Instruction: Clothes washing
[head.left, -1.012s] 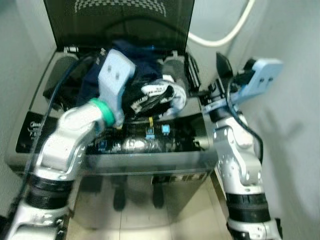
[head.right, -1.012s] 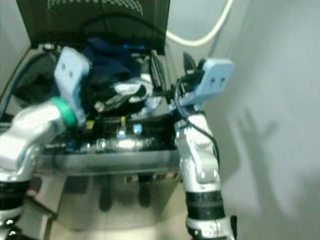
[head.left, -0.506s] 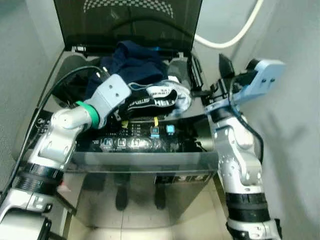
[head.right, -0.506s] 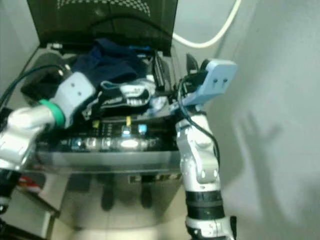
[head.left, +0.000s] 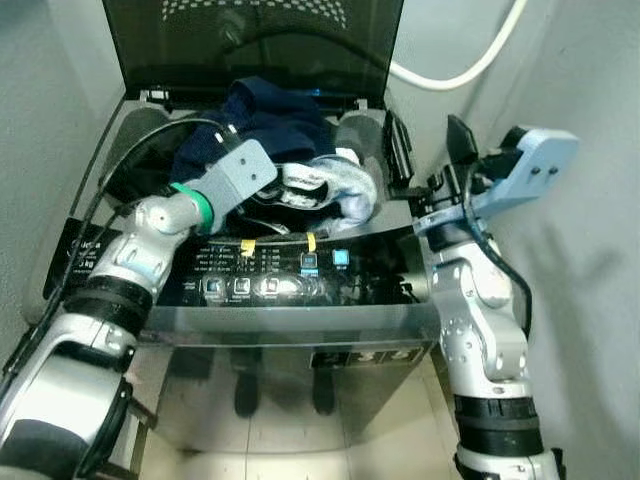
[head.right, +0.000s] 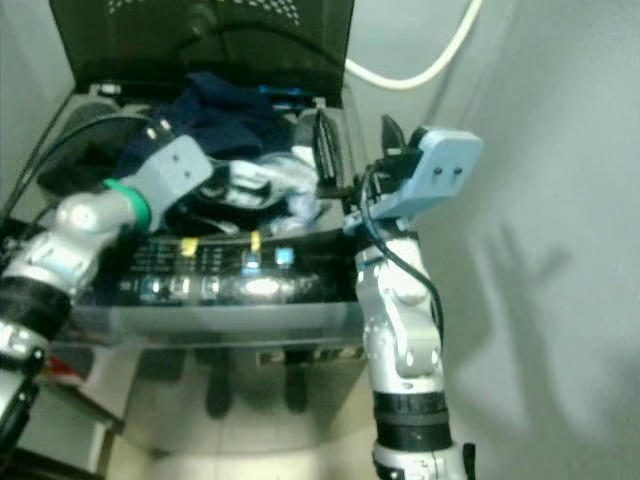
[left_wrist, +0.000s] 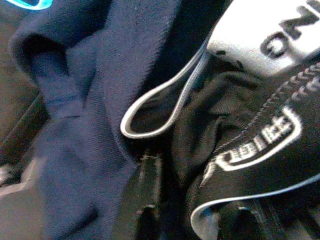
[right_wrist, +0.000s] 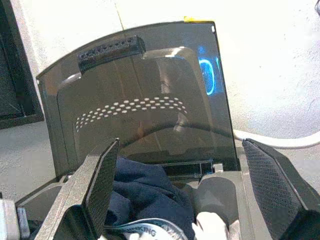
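A top-loading washing machine (head.left: 390, 320) stands before me with its dark lid (head.left: 250, 40) raised. A navy garment (head.left: 265, 115) is heaped in the drum opening. On top lies a black and white garment with lettering (head.left: 325, 185). My left gripper (head.left: 285, 195) reaches into the pile from the left. In the left wrist view its fingers (left_wrist: 145, 215) are apart at the black and white garment (left_wrist: 240, 145), beside the navy garment (left_wrist: 85, 130). My right gripper (head.left: 430, 150) hangs open at the machine's right edge, holding nothing, its fingers (right_wrist: 95, 185) wide apart toward the lid (right_wrist: 150, 110).
The lit control panel (head.left: 300, 265) runs along the machine's front. A white hose (head.left: 460, 70) curves across the wall behind. A grey wall (head.left: 590, 300) stands close on the right, another on the left. Tiled floor (head.left: 290, 440) lies below the machine's front.
My left gripper has moved down into the pile. The right arm has hardly moved.
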